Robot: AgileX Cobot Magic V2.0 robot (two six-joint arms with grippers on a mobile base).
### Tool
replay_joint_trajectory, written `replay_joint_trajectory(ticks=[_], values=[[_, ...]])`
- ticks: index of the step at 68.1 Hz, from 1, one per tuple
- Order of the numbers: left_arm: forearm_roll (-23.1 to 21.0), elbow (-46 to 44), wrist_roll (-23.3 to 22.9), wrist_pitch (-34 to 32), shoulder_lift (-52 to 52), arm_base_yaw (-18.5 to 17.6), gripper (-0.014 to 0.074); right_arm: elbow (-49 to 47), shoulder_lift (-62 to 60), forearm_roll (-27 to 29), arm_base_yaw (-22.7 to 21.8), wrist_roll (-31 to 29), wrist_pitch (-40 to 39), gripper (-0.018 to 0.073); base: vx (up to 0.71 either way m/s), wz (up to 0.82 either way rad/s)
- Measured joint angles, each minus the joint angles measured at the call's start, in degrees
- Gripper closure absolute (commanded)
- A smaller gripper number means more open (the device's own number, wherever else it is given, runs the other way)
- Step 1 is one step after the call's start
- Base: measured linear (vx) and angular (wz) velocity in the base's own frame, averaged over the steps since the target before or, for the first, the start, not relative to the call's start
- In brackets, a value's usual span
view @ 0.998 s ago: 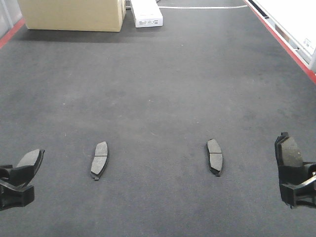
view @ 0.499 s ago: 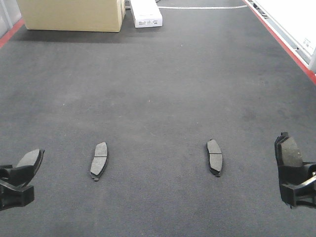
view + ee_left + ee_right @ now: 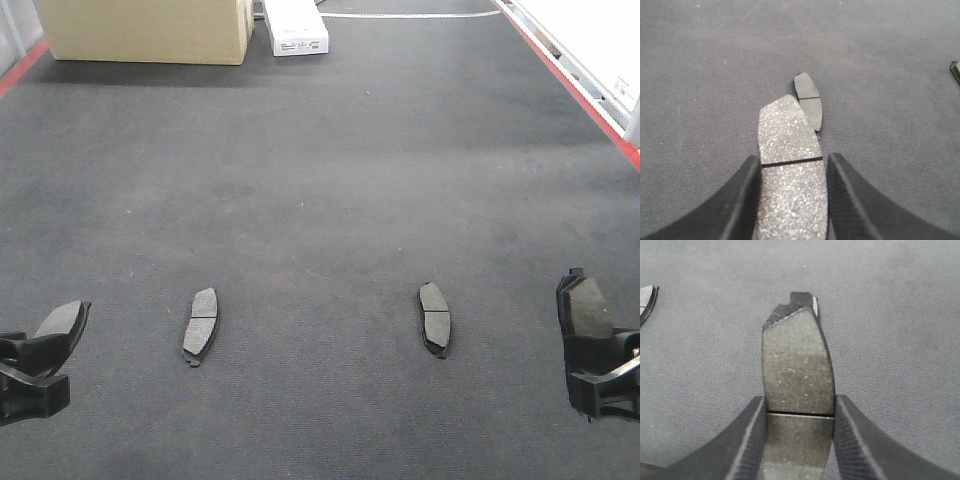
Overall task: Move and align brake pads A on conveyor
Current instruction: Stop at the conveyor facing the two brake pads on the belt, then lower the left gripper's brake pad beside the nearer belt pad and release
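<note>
Brake pads A: two lie on the conveyor [image 3: 320, 180] mid-belt, left gripper [image 3: 30, 365] and right gripper [image 3: 598, 375] each pinch one, seemingly airborne; next: set down in line

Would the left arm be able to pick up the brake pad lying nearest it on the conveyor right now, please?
Probably not yet: the path across the conveyor to the near pad looks free, but the left end effector is already shut on the held pad.
</note>
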Motion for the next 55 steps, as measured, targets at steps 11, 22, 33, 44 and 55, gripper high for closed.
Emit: replay_joint_trajectory(ticks=[11, 22, 33, 44, 55], values=[[0.00, 0.00, 0.00, -0.50, 0.00, 0.00, 0.0482, 0.00, 0.00, 0.00, 0.00, 0.00, 0.00, 0.0535, 0.00, 0.00], [-0.19, 0.00, 0.00, -1.73, 0.06, 0.00, 0.0482, 0.00, 0.00, 0.00, 0.00, 0.00, 0.00, 0.0535, 0.00, 0.00], [-3.83, -0.73, 0.00, -8.30, 2.41, -0.47, 0.0482, 0.00, 0.00, 0.00, 0.00, 0.00, 0.00, 0.0535, 0.00, 0.00], [-5.48, -7.30, 0.45, -12.70, 10.77, -5.07, 0.0482, 0.00, 0.00, 0.00, 0.00, 0.00, 0.00, 0.0535, 0.00, 0.00], [-5.61, -17.27, 2.22, -14.45, 23.71, -11.44, 0.0482, 0.00, 0.00, 0.00, 0.00, 0.00, 0.00, 0.0535, 0.00, 0.00]])
